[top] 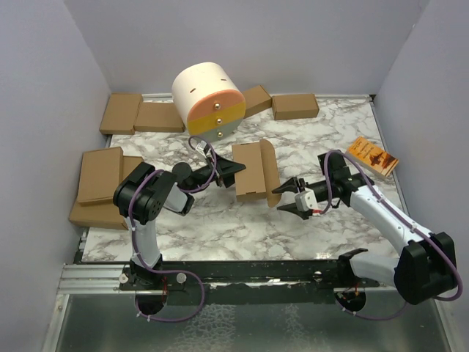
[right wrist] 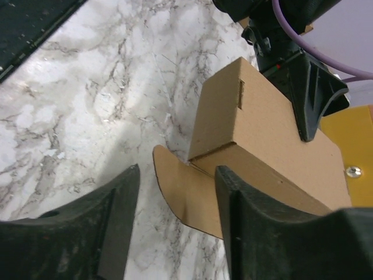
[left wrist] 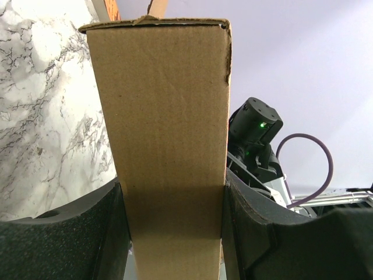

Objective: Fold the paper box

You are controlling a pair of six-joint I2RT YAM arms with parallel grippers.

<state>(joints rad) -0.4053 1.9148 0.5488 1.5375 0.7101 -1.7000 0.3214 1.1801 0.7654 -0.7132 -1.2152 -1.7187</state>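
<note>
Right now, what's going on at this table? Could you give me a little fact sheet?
Item being worked on: paper box, partly folded, one flap sticking out
Left gripper: clamped on the paper box
Right gripper: open, near the flap, holding nothing
Surface: marble table
Nearby: spare cardboard boxes, orange booklet

The box (top: 253, 170) is at mid-table (top: 220, 220), its left edge between the left gripper's (top: 233, 169) fingers. The right gripper (top: 293, 196) is just off its near right corner. Behind the box stands a drum (top: 207, 99), with flat boxes (top: 139, 115) to its left and right along the far edge. A stack (top: 101, 183) lies at the left edge and a booklet (top: 372, 156) at the right.
</note>
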